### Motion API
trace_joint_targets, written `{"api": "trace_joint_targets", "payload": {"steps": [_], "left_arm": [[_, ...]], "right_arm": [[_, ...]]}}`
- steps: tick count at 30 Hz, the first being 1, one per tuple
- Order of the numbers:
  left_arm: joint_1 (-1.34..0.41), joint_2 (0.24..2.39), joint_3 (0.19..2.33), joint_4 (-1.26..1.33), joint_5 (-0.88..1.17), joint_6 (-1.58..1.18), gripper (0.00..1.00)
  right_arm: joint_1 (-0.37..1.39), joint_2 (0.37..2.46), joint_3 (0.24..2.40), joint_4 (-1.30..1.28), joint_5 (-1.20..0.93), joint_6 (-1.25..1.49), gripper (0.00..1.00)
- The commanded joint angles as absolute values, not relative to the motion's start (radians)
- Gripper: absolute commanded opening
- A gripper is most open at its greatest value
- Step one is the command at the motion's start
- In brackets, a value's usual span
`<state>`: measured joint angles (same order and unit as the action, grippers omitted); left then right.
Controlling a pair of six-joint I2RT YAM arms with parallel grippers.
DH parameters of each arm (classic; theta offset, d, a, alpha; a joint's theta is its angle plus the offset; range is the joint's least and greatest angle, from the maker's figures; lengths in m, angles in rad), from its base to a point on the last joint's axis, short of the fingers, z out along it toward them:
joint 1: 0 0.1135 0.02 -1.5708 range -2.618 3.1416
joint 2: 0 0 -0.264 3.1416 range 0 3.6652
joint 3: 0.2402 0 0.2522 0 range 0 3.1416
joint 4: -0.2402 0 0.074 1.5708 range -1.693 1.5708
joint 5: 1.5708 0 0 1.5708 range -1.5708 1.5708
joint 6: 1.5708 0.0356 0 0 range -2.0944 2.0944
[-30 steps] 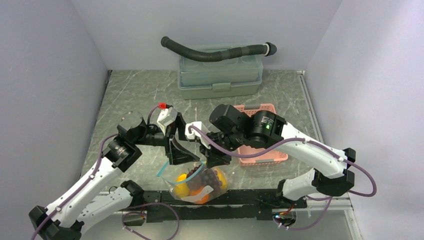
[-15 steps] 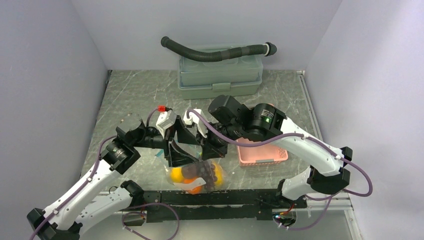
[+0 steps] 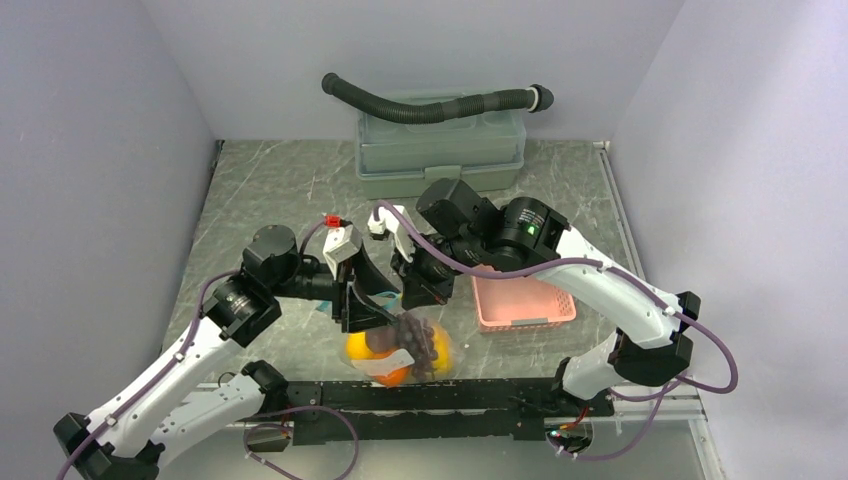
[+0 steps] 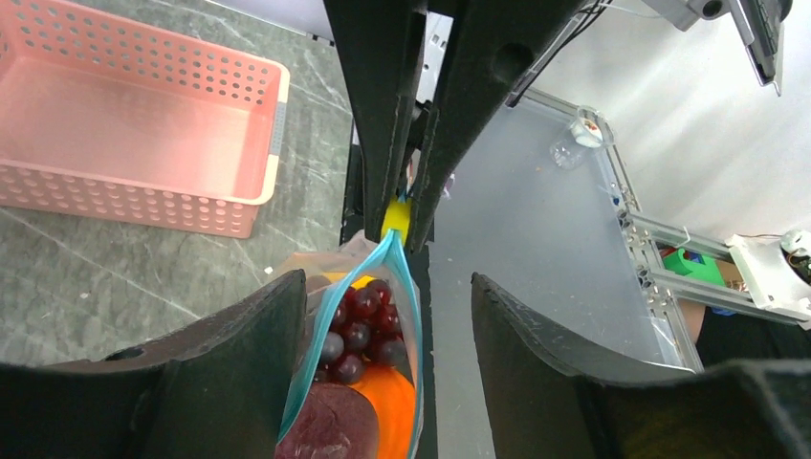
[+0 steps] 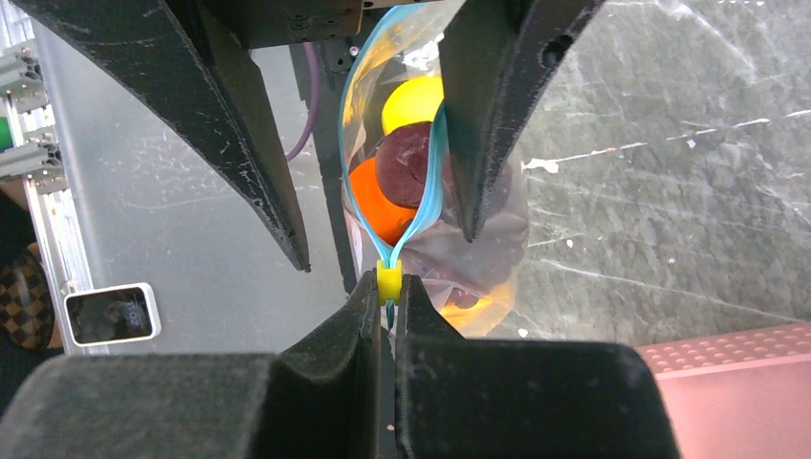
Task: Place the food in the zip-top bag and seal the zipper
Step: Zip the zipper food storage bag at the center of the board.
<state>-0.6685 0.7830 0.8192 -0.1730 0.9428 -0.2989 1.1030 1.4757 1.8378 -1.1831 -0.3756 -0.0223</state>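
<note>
The clear zip-top bag (image 3: 400, 345) hangs near the table's front edge, full of food. In it I see a grape bunch (image 4: 359, 330), an orange ball (image 4: 392, 402), a dark purple piece (image 5: 406, 163) and a yellow lemon (image 5: 413, 103). The teal zipper (image 4: 308, 349) forms a narrow slit that is still parted. My right gripper (image 5: 387, 287) is shut on the zipper strip just behind its yellow slider (image 5: 387, 280). My left gripper (image 4: 387, 287) is open and straddles the bag's mouth, which lies close to its left finger.
An empty pink slotted basket (image 3: 520, 300) stands right of the bag. A green lidded box (image 3: 440, 150) with a black ribbed hose (image 3: 430, 105) on top stands at the back. The table's front rail runs just under the bag.
My right gripper has shifted a little away from the front edge. The bag's mouth has narrowed from a wide loop to a slim slit.
</note>
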Motion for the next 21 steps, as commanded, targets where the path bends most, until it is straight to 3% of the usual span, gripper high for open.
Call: {"api": "trace_joint_targets", "payload": {"steps": [1, 21], "left_arm": [[-0.675, 0.768, 0.867, -0.247, 0.935, -0.241, 0.65], [-0.675, 0.769, 0.908, -0.378, 0.942, -0.166, 0.14]], "right_arm": [[1.090, 1.455, 1.894, -1.141, -0.401, -0.002, 0.00], [1.085, 1.444, 1.902, -1.151, -0.410, 0.025, 0.00]]}}
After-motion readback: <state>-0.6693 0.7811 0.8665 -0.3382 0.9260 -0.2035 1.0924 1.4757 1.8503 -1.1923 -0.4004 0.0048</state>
